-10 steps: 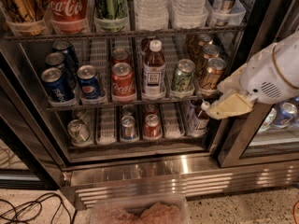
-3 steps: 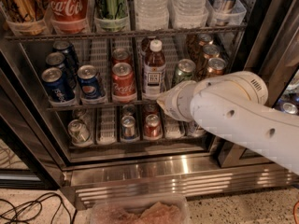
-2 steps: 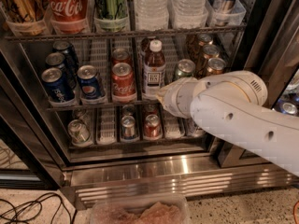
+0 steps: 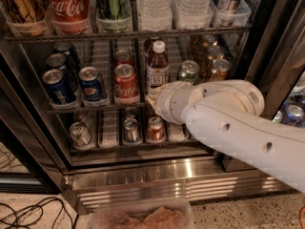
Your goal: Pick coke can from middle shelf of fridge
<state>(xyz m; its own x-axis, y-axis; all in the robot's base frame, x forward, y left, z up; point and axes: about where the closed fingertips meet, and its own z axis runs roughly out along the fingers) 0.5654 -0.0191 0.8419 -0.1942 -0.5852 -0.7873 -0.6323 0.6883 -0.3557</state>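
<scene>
The coke can [image 4: 126, 83] stands upright at the front of the middle shelf [image 4: 90, 108], with a second red can [image 4: 123, 57] behind it in the same lane. My white arm [image 4: 228, 123] reaches in from the right across the fridge [image 4: 167, 175]. My gripper [image 4: 152, 97] is at the shelf's front edge, just right of the coke can and below a brown bottle [image 4: 157, 66]. The wrist hides most of it. It holds nothing that I can see.
Blue Pepsi cans [image 4: 93, 84] stand left of the coke can. A green can [image 4: 189, 71] and brown cans [image 4: 215, 61] stand to the right. The top rack holds a bigger Coca-Cola can [image 4: 66, 4] and water bottles. Cans [image 4: 131, 129] lie on the lower shelf. Cables [image 4: 28, 213] lie on the floor.
My arm has swung left from the fridge's right side across the shelf front. The gripper now sits closer to the coke can. No can has moved.
</scene>
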